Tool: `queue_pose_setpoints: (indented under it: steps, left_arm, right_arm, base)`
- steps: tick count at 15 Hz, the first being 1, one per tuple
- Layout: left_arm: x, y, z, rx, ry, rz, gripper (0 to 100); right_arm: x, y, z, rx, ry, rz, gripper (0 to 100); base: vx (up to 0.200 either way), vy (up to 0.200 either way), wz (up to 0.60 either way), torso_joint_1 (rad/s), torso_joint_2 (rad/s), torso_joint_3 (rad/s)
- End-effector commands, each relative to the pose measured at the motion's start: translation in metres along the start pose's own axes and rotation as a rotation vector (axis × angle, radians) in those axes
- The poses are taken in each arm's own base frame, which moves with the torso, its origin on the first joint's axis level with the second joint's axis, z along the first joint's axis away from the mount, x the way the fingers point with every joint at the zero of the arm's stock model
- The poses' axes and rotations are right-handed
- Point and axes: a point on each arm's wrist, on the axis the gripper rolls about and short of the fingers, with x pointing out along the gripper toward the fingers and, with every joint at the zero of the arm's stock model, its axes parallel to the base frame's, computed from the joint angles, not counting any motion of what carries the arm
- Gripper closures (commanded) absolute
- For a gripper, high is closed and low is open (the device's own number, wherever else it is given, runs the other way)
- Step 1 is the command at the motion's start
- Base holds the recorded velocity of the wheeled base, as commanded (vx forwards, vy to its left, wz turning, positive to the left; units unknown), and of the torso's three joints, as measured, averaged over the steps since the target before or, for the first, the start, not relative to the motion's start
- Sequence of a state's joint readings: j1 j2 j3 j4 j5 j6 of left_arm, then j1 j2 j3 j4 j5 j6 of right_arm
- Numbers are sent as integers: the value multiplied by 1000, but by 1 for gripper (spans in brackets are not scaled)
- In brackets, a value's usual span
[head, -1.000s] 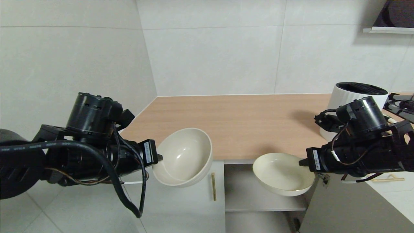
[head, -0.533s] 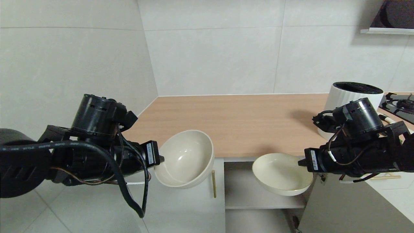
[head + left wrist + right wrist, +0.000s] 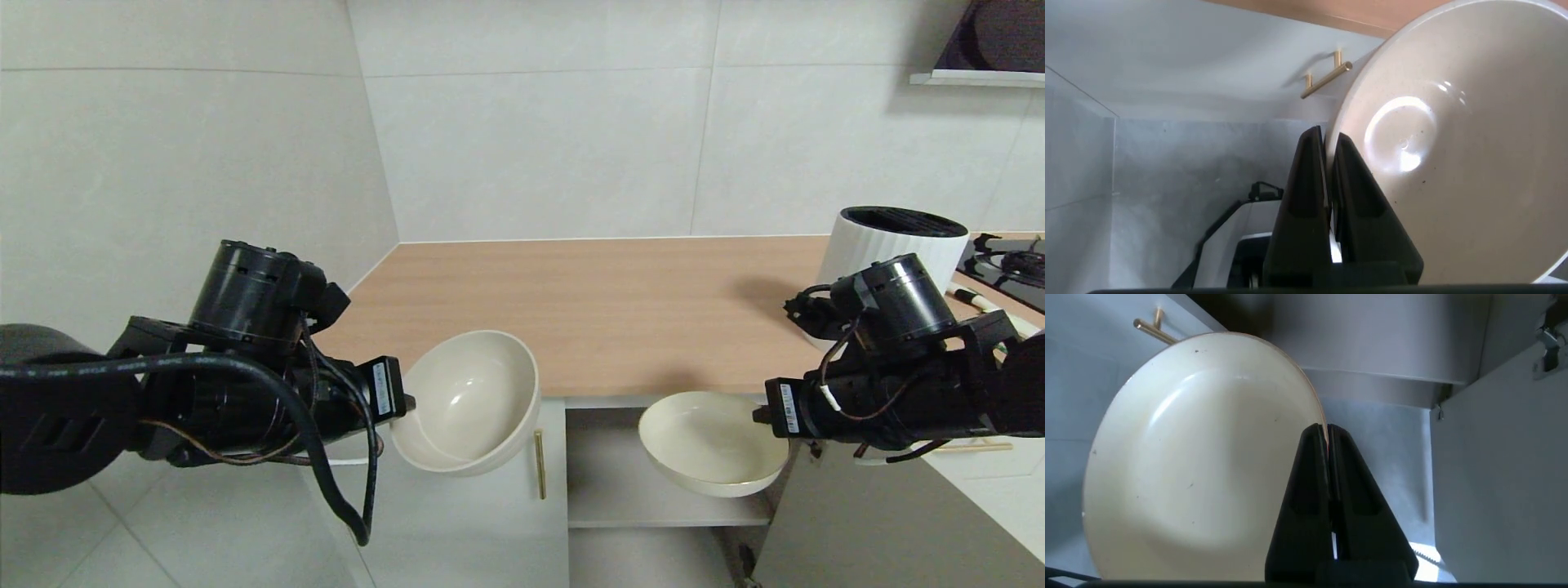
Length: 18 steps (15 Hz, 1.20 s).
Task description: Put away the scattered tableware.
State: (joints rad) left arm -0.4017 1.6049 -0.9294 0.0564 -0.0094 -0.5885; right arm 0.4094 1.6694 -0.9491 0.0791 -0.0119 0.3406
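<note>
Left gripper (image 3: 406, 402): arm level, fingers pinched on tilted bowl (image 3: 469, 396) rim, before closed door (image 3: 490, 531). Right gripper (image 3: 759, 412): level, pinching plate (image 3: 706, 441) rim before open cabinet (image 3: 620, 482). Wooden counter (image 3: 588, 302) behind; white canister (image 3: 894, 241) right; tiled walls (image 3: 539, 147).

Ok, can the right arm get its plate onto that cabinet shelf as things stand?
Probably yes: the right hand grips the plate by its rim right in front of the open cabinet shelf, with nothing visible between them.

Left pincer (image 3: 404, 402) and right pincer (image 3: 759, 412) face each other at matching height, both clamped tight.
</note>
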Motion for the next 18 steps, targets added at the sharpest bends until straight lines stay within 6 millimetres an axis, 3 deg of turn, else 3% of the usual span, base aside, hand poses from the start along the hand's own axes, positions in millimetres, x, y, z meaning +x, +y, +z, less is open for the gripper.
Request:
queue_pose_setpoints:
  steps: [1, 18]
  left_arm:
    - [2, 0, 0, 0, 5, 3, 100]
    - [2, 0, 0, 0, 5, 3, 100]
  right_arm:
    - [2, 0, 0, 0, 5, -4, 100]
    - [7, 0, -1, -1, 18, -8, 100]
  base:
    - [0, 0, 0, 0, 0, 0]
    - [0, 0, 0, -159, 436, 270]
